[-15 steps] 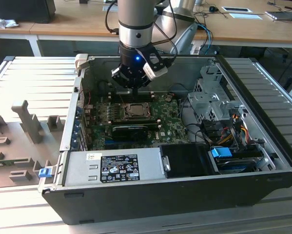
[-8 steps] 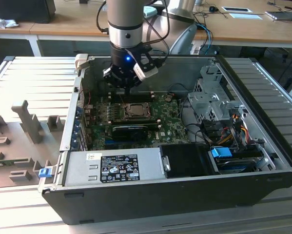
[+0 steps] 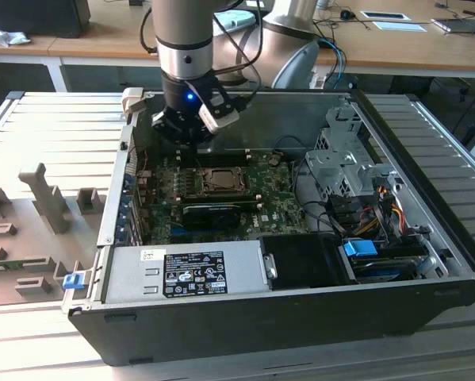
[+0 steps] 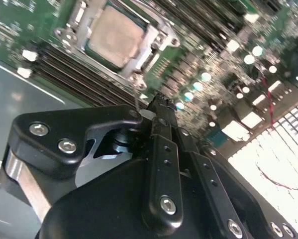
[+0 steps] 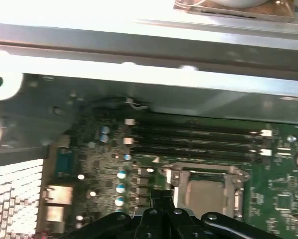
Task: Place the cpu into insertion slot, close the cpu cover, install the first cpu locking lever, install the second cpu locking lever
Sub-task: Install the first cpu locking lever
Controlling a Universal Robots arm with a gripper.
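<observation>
Open **computer case** (image 3: pixel 245 317) lies on its side on a ribbed metal **tabletop** (image 3: pixel 55 127), with the green **motherboard** (image 3: pixel 277 198) on its floor.

**Boundaries**
- Near side: a grey power supply (image 3: pixel 189 270) runs along the near wall.
- The exterior view's right: a metal drive cage (image 3: pixel 340 163) with cable bundles stands beside the board.
- Far side: the case's far wall rises just behind the board; black memory slots (image 5: pixel 198 137) lie between that wall and the socket.
- The open room for movement is the space above the board's middle, bounded by these parts and the case's left wall.

**Tool**
- The arm (image 3: pixel 185 32) reaches down from the far side. The tool (image 3: pixel 191 135) hangs inside the far-left part of the case, above the board and near the socket, touching nothing that can be seen.
- In both wrist views its black fingers (image 4: pixel 161 144) meet at the tips with nothing between them.

**Task items**
- The cpu (image 4: pixel 114 35) sits flat in the insertion slot (image 3: pixel 221 179) in the middle of the board; its face is pale silver-beige and square.
- The cpu cover (image 5: pixel 204 174), a silvery frame, lies down around the chip, leaving the face exposed through its open centre.
- Position of the locking levers cannot be told.
</observation>
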